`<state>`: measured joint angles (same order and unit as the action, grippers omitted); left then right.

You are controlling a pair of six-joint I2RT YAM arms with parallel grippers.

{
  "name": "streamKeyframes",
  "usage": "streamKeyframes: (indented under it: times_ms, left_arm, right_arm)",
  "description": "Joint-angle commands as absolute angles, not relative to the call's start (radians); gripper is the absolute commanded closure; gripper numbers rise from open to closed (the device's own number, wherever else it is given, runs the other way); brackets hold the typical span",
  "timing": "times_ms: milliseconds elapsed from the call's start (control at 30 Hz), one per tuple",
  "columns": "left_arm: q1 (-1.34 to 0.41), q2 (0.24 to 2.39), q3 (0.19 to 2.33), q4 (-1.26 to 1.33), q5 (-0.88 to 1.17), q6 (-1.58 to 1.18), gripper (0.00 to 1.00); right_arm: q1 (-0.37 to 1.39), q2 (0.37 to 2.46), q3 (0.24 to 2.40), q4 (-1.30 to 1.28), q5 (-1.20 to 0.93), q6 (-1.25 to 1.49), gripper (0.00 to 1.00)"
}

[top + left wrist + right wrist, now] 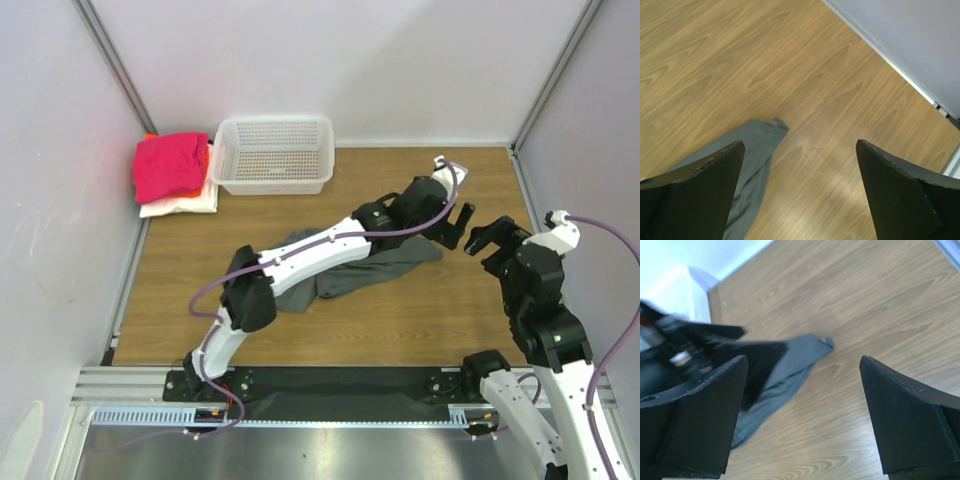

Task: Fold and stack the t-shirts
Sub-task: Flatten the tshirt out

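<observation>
Two pincers hang wide open over the right side of the table (400, 320), and neither holds anything: the left pincer (455, 228) and the right pincer (487, 240) face each other closely, just past the right end of the dark grey t-shirt (375, 268). That shirt lies crumpled in a long bunch across the middle of the table, partly under the left arm, and its narrow tip points toward the pincers. A magenta-pink t-shirt (170, 165) sits on an orange t-shirt (208, 160) and a white t-shirt (185, 205) in the far left corner, just beside the white mesh basket (272, 122).

The step in hand looks like spreading the grey shirt flat before any fold. To do it well, each pincer should probably come down on a separate edge of the near tip, pinch one layer only and draw the cloth apart and outward until it lies smooth. Catching both layers or the bunched middle would likely drag the wrinkles along. The left arm should lift clear of the cloth first.
</observation>
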<state>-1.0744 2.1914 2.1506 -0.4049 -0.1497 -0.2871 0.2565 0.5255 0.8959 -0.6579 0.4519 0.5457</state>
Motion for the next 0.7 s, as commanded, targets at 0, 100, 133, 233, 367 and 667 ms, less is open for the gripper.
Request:
streamKeyframes:
  times_ms: [0,100,133,233,367,667]
  left_arm:
    - [-1.026,1.923,2.052,-0.342,-0.27,-0.276,0.0]
    - [-0.933,1.697,1.751,-0.298,-0.294,-0.343,0.0]
    - [-0.878,1.627,1.588,-0.288,-0.308,-0.359,0.0]
    - [-0.801,1.361,1.258,-0.284,-0.394,-0.426,0.0]
    - [-0.761,1.091,0.927,-0.342,-0.423,-0.553,0.01]
    - [-0.739,0.844,0.502,-0.345,-0.382,-0.821,0.05]
  right_arm:
    - [0.252,0.575,0.89,-0.64,0.387,0.5,0.0]
    - [0.25,0.627,0.848,-0.543,0.237,0.476,0.0]
    - [0.252,0.653,0.835,-0.508,0.182,0.45,0.0]
    - [0.271,0.71,0.772,-0.379,-0.047,0.477,0.0]
    - [0.421,0.886,0.69,-0.217,-0.072,0.483,0.01]
    - [0.773,1.282,0.776,-0.045,-0.008,0.384,0.04]
